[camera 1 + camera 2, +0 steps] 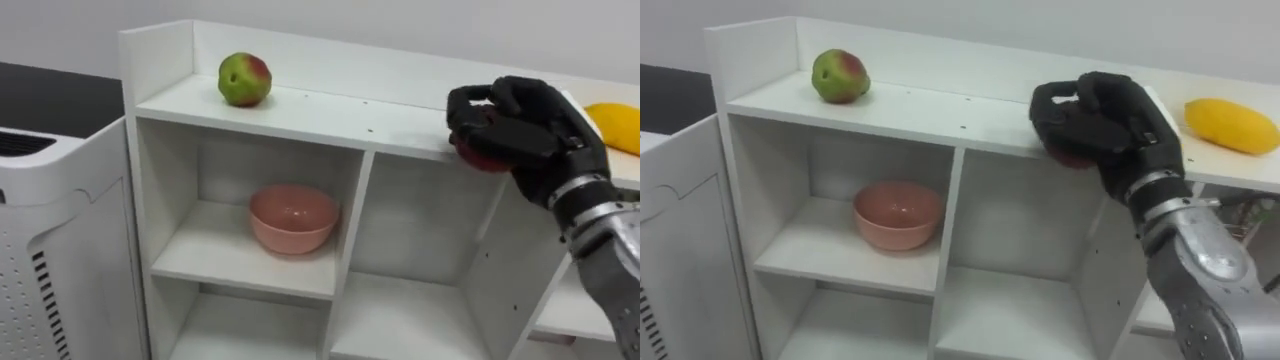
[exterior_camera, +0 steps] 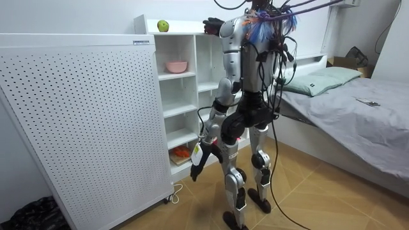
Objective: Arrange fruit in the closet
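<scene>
Closet (image 1: 310,112) top: 1 apple (image 1: 244,79), 1 yellow fruit (image 1: 616,126). 1 pink bowl (image 1: 293,218) on a shelf below. Right hand (image 1: 522,124) closed around 1 red fruit (image 1: 483,159).

The right hand (image 1: 525,125) hides most of the red fruit (image 1: 483,161) it grips.

right hand (image 1: 1102,112) curled round red fruit (image 1: 1070,158) at closet (image 1: 940,108) top edge | apple (image 1: 838,76) top left | pink bowl (image 1: 898,213) below

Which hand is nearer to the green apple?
Right. The right hand, holding a red fruit, is at the top shelf, level with the apple; the left hand hangs far below.
</scene>
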Controlling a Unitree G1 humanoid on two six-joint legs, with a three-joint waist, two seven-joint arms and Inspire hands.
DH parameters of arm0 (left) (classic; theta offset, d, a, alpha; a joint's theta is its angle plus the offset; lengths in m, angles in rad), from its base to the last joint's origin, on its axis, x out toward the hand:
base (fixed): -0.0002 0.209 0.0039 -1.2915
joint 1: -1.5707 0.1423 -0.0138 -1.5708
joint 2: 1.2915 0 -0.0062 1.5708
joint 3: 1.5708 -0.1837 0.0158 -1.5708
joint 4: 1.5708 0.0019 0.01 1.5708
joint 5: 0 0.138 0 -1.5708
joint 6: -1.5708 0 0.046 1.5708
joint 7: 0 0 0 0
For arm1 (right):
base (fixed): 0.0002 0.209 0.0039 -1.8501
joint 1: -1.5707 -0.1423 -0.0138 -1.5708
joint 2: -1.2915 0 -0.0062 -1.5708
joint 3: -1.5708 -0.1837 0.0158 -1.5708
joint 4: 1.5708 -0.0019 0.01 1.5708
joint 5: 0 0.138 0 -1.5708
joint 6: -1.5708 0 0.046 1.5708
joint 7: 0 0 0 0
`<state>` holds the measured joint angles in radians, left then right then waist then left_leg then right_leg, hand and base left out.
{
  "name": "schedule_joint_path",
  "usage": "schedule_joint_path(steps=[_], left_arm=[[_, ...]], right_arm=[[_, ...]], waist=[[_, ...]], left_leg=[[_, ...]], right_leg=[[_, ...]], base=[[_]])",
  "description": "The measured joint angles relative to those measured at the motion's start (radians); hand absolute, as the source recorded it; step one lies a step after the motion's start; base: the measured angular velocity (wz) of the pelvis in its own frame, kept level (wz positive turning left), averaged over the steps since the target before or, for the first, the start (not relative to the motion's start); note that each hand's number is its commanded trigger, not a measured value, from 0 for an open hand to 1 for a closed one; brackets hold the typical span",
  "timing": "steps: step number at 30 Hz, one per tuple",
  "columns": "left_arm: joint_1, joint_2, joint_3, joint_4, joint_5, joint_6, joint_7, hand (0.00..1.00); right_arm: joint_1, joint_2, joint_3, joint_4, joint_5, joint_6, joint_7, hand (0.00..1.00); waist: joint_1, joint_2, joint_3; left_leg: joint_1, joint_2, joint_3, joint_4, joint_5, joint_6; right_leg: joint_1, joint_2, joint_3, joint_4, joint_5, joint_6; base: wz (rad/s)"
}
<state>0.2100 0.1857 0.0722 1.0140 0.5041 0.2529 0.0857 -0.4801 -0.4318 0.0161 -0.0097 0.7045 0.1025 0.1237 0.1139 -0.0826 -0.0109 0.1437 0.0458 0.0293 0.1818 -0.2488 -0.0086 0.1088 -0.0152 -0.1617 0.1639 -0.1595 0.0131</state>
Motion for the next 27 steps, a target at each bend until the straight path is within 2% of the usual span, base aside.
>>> schedule_joint_path(steps=[2,6,12,14,16,18,21,23,24,26,27], left_arm=[[0.000,-0.002,0.000,0.028,0.000,-0.011,0.012,0.00],[0.000,-0.017,-0.001,0.043,-0.001,-0.014,0.021,0.00],[0.000,-0.008,-0.058,0.067,-0.019,-0.010,0.029,0.00],[-0.005,-0.007,-0.070,0.066,-0.023,-0.011,0.030,0.00],[-0.013,-0.009,-0.102,0.066,-0.025,-0.009,0.029,0.00],[-0.033,-0.010,-0.134,0.067,-0.045,-0.010,0.028,0.00],[-0.087,-0.011,-0.188,0.077,-0.089,-0.013,0.030,0.00],[-0.114,-0.014,-0.195,0.101,-0.122,-0.016,0.042,0.00],[-0.116,-0.016,-0.197,0.101,-0.122,-0.016,0.043,0.00],[-0.129,-0.022,-0.224,0.106,-0.131,-0.018,0.045,0.00],[-0.131,-0.023,-0.235,0.110,-0.144,-0.018,0.046,0.00]], right_arm=[[0.085,0.040,0.035,-0.063,0.106,0.028,0.047,1.00],[0.142,0.067,0.087,-0.083,0.165,0.079,0.095,1.00],[0.148,0.098,0.112,-0.082,0.251,0.080,0.123,1.00],[0.185,0.131,0.124,-0.064,0.294,0.073,0.157,1.00],[0.207,0.144,0.154,-0.015,0.319,0.074,0.175,1.00],[0.209,0.167,0.169,0.061,0.357,0.077,0.186,1.00],[0.208,0.200,0.169,0.212,0.429,0.075,0.184,1.00],[0.209,0.222,0.169,0.316,0.480,0.071,0.173,1.00],[0.209,0.228,0.168,0.338,0.486,0.067,0.169,1.00],[0.201,0.250,0.156,0.455,0.541,0.037,0.161,1.00],[0.197,0.256,0.153,0.494,0.554,0.028,0.158,1.00]], waist=[[0.004,0.002,0.0014],[0.007,0.003,0.0026],[0.002,0.003,0.0018],[0.003,0.003,0.0016],[0.004,0.007,0.0016],[0.002,0.016,0.0068],[0.005,0.041,0.0172],[0.003,0.071,0.0272],[0.001,0.073,0.0229],[-0.003,0.106,0.0241],[-0.004,0.113,0.0231]], left_leg=[[0.010,0.000,0.010,-0.004,0.000,0.000],[0.007,-0.002,0.011,-0.004,0.000,0.000],[-0.021,-0.001,-0.003,0.000,0.000,0.000],[-0.040,0.000,-0.007,0.006,0.000,0.000],[-0.064,-0.002,-0.006,0.023,0.000,0.000],[-0.095,-0.003,-0.007,0.044,0.000,0.001],[-0.158,-0.006,-0.007,0.075,0.001,0.003],[-0.204,-0.007,-0.008,0.090,0.002,0.003],[-0.219,-0.007,-0.008,0.095,0.002,0.004],[-0.271,-0.010,-0.001,0.113,0.006,0.006],[-0.281,-0.013,0.000,0.119,0.010,0.007]], right_leg=[[0.011,0.001,0.018,-0.013,0.000,0.000],[0.006,0.000,0.021,-0.010,0.000,0.000],[-0.012,-0.001,0.002,-0.002,0.002,-0.002],[-0.029,-0.002,-0.010,0.008,0.002,-0.003],[-0.048,-0.005,-0.017,0.011,0.004,-0.004],[-0.078,-0.010,-0.022,0.028,0.004,-0.004],[-0.137,-0.019,-0.032,0.059,0.004,-0.004],[-0.181,-0.022,-0.033,0.080,0.005,-0.006],[-0.198,-0.024,-0.033,0.088,0.005,-0.006],[-0.269,-0.033,-0.034,0.133,0.004,-0.006],[-0.283,-0.037,-0.035,0.142,0.003,-0.007]], base=[[-0.09],[-0.01],[0.08],[0.06],[0.00],[0.06],[0.07],[0.00],[-0.06],[-0.10],[-0.05]])
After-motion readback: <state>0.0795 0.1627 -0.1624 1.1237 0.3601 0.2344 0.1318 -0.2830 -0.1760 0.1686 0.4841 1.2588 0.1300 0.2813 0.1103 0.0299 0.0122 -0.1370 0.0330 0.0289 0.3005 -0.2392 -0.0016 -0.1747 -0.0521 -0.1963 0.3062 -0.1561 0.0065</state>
